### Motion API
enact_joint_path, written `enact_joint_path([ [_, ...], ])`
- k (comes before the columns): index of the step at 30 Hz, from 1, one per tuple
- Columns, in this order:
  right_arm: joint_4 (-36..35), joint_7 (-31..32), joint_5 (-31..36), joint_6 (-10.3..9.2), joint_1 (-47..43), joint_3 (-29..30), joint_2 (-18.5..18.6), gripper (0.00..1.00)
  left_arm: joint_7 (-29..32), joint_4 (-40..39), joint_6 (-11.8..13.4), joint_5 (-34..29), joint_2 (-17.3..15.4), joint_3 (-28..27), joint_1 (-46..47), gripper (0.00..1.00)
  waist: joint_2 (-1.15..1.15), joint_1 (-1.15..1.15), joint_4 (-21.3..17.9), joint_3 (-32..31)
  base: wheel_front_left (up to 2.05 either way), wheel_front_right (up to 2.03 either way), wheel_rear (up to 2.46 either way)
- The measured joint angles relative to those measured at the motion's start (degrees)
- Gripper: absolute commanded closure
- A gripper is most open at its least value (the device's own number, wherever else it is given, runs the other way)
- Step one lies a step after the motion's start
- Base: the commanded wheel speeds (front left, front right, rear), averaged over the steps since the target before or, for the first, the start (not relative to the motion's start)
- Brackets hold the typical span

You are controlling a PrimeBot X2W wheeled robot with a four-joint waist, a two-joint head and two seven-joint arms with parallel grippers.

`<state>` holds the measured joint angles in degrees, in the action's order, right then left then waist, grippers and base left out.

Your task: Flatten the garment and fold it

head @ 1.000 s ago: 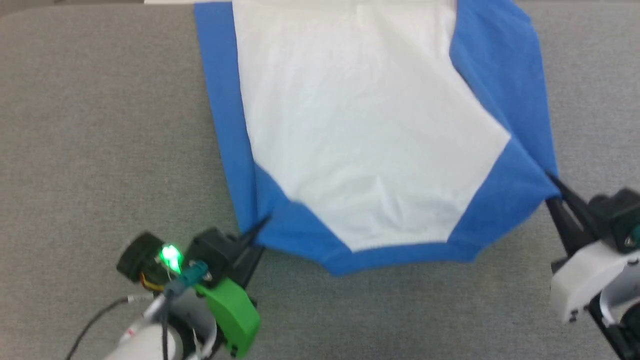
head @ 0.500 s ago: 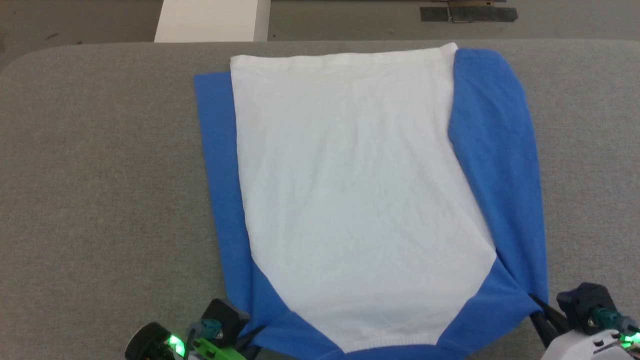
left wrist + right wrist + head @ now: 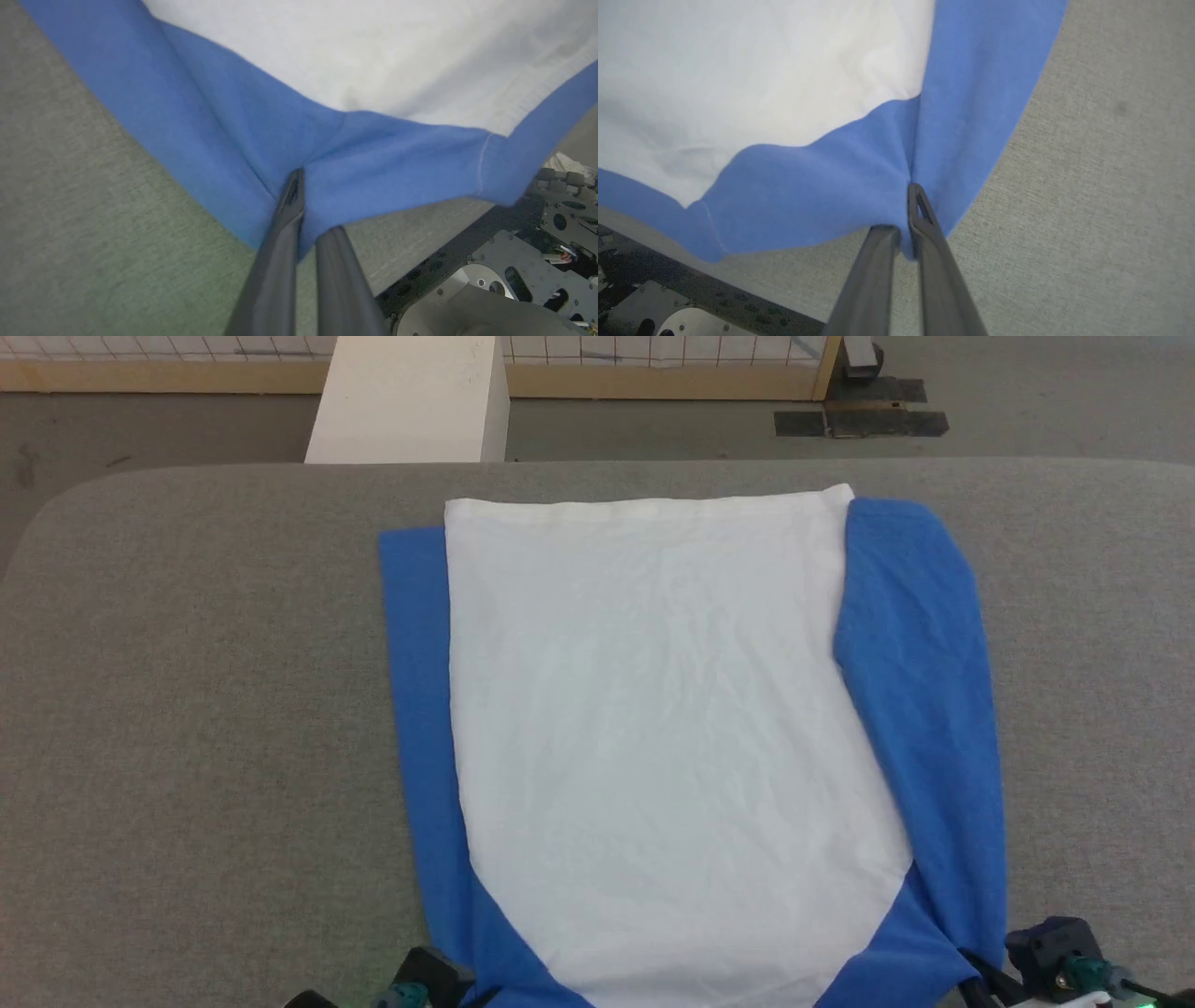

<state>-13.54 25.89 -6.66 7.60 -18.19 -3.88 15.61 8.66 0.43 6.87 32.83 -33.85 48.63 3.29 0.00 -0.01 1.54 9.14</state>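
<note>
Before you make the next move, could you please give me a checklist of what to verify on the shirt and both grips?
1. Left gripper jaws shut on the shirt's blue shoulder: ok.
2. Right gripper jaws shut on the other shoulder: ok.
3. Sleeves lying straight beside the white body: ok.
4. Body flat, light creases only: ok.
5. Hem within the table's far edge: ok.
6. Collar edge resting on the table: cannot tell.
</note>
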Motion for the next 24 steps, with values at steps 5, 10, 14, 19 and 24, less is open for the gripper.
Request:
enact_joint_path([
  [5,5.6,-0.8,0.0,0.0,1.7,-1.3,0.0,0.0,-2.0,6.2,-1.8,0.0,2.7,0.5,1.8,0.0,0.0,0.0,0.2,-1.0,0.0,0.0,0.0],
  [10,6.3,-1.1,-1.8,0.0,1.7,-0.9,0.2,0.0,-3.7,6.5,-1.4,1.1,4.1,-0.1,1.5,0.0,0.0,0.0,0.6,-1.8,0.0,0.0,0.0],
  [14,2.3,0.5,-4.9,0.0,0.2,0.8,0.5,0.0,-4.5,3.2,1.3,2.5,0.6,-3.1,-1.1,0.0,0.0,0.0,0.6,-2.2,0.0,0.0,0.0],
  [19,-4.9,2.4,-6.3,0.0,-2.2,5.9,0.5,0.0,-7.5,-6.1,7.5,5.1,-3.9,-9.3,-6.0,0.0,0.0,0.0,0.6,-2.2,0.0,0.0,0.0],
  [24,-11.4,1.7,-6.3,-0.02,-1.8,10.3,-3.0,0.0,-13.6,-16.9,13.5,5.4,-5.3,-16.5,-7.4,0.0,0.0,0.0,0.7,-1.8,0.0,0.0,0.0],
])
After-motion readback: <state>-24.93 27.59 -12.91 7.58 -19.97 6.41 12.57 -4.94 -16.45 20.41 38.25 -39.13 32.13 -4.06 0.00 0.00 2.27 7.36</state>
